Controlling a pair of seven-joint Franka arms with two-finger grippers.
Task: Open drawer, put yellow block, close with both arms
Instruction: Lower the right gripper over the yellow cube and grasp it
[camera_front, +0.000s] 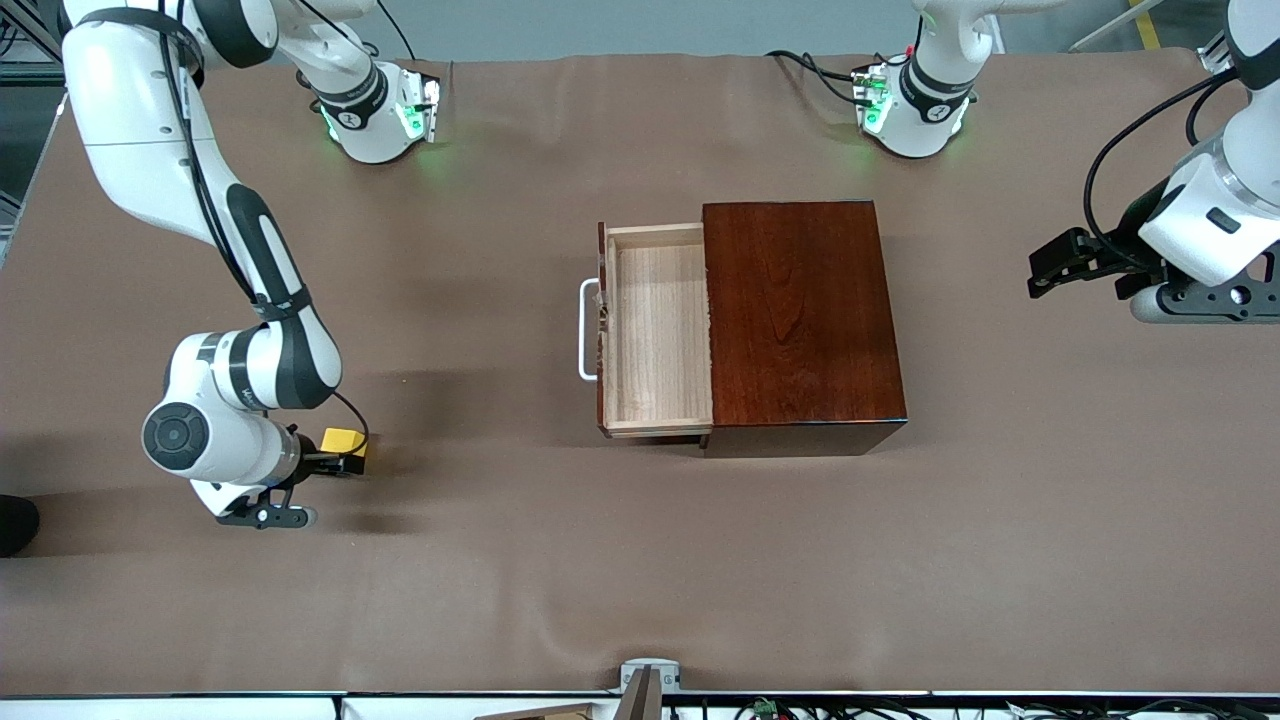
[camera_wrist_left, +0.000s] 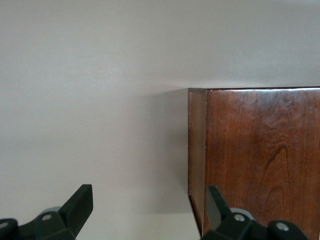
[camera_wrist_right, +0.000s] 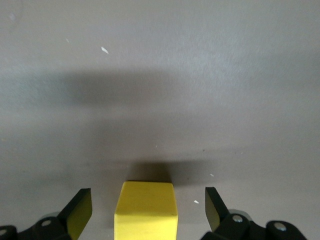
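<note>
Between the spread fingers of your right pincer (camera_wrist_right: 148, 212) sits the yellow block (camera_wrist_right: 146, 210), resting on the brown table cover (camera_front: 640, 560) at the right arm's end of the table. Your pincer is released: in the right wrist view you can see a gap on each side between block and finger (camera_wrist_right: 80, 212), so nothing is gripped. One finger shows a yellow tint on its inner face. A dark shadow lies on the cover just past the block.

Look toward the middle of the table from that pincer and you find the drawer (camera_front: 655, 330) pulled out of its dark reddish-brown box (camera_front: 800, 315), its pale wooden inside showing and nothing lying in it. Its white handle (camera_front: 586, 330) faces the right arm's end of the table, well apart from the block.

Your left pincer (camera_front: 1075, 262) hangs over the cover at the left arm's end, well clear of the box. It is released too: the left wrist view shows its two fingers (camera_wrist_left: 80, 205) standing wide with nothing between them, and the glossy box (camera_wrist_left: 255, 155) ahead of them.
</note>
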